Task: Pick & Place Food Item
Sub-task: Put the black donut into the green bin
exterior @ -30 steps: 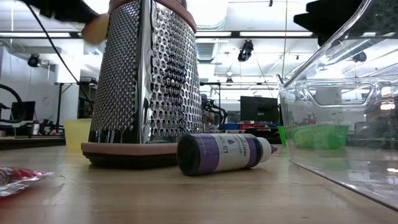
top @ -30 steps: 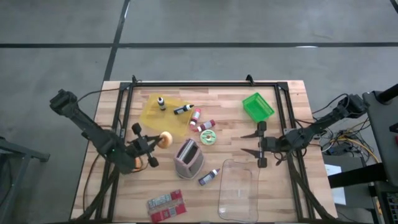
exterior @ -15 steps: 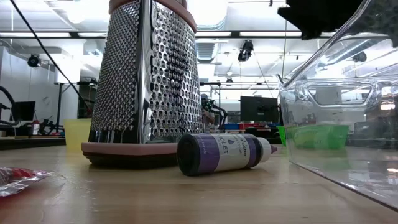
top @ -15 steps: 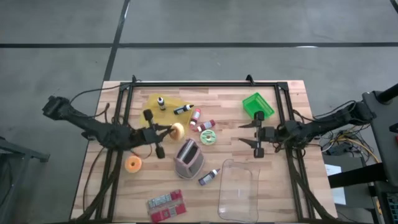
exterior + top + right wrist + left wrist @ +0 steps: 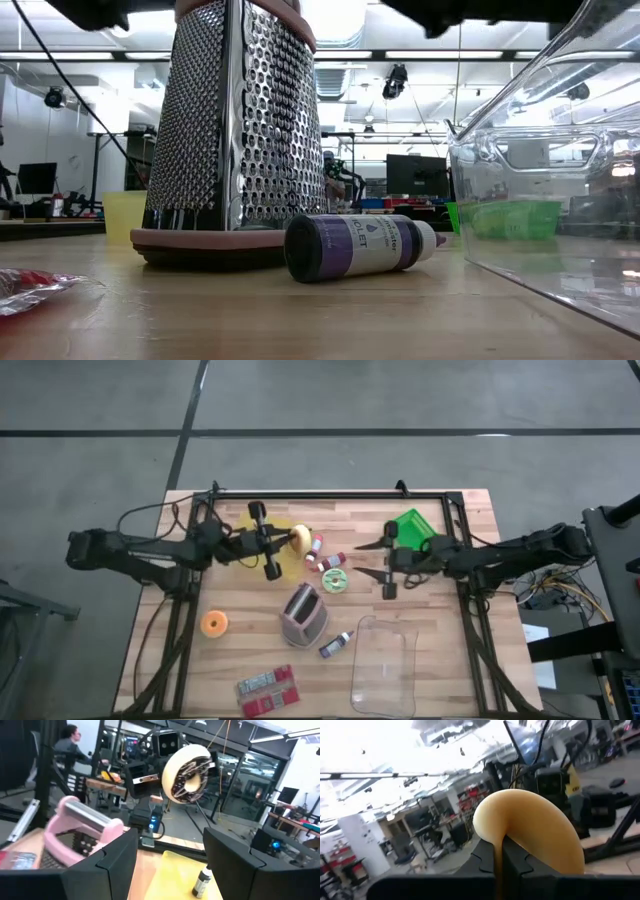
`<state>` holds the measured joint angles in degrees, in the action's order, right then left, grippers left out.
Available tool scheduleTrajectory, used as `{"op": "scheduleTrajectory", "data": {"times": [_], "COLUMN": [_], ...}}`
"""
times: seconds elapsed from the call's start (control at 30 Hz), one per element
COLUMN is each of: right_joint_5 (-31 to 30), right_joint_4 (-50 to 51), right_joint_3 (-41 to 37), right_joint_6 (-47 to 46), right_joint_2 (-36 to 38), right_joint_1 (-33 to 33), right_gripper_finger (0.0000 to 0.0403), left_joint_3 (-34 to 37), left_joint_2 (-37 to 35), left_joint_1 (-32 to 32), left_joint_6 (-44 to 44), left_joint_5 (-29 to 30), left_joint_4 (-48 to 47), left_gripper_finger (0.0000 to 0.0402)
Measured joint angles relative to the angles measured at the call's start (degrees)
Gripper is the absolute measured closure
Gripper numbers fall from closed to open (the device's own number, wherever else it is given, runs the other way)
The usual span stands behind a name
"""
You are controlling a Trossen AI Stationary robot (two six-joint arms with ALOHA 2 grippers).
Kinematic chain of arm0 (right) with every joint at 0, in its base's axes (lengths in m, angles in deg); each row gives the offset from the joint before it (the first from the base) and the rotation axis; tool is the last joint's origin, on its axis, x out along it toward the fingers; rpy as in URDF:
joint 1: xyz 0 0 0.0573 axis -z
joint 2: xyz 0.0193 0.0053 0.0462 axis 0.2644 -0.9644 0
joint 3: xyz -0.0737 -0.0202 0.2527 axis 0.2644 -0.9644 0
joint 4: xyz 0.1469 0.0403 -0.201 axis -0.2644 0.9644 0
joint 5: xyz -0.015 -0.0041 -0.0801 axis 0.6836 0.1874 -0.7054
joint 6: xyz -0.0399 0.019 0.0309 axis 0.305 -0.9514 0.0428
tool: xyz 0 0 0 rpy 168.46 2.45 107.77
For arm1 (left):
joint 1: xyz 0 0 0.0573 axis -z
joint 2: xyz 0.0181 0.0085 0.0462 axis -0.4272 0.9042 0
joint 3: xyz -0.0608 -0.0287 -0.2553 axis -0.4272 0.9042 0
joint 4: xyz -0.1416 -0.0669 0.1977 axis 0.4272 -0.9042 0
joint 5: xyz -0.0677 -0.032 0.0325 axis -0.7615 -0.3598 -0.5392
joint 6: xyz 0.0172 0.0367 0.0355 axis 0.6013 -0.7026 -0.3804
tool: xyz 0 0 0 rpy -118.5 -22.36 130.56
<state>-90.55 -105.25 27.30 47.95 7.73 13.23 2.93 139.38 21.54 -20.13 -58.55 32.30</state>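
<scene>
wooden counter [image 5: 470, 660] on grey concrete floor; grater [image 5: 303, 614], clear tub [image 5: 383, 665] nearby. left hand [image 5: 283, 541] clenched on donut [image 5: 299, 539], right hand [image 5: 368, 559] released.

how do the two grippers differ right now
The left gripper is shut on a chocolate-glazed donut, held above the yellow sheet. The right gripper is open and empty, above the table near the green bin. Both are dark two-finger grippers, raised and pointing toward each other.

Three donuts [image 5: 300, 538], five small bottles [image 5: 336, 645], one grater [image 5: 303, 614], one clear tub [image 5: 383, 665], one green basket [image 5: 414, 526].
</scene>
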Motion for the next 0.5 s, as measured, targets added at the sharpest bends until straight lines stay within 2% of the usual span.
{"op": "scheduleTrajectory", "data": {"times": [0.27,0.5], "right_joint_5": [-0.39,-0.57], "right_joint_4": [-0.14,-1.88], "right_joint_3": [7.98,8.09], "right_joint_6": [1.14,0.43], "right_joint_2": [-10.21,-11.89], "right_joint_1": [1.44,2.11], "right_gripper_finger": [0.0182,0.0182], "left_joint_3": [-0.04,-0.17], "left_joint_2": [6.1,6.97], "left_joint_1": [-1.06,-1.06], "left_joint_6": [0.1,0.12], "left_joint_5": [-5.51,-6.16], "left_joint_4": [6.14,6.64], "left_gripper_finger": [0.04,0.04]}}
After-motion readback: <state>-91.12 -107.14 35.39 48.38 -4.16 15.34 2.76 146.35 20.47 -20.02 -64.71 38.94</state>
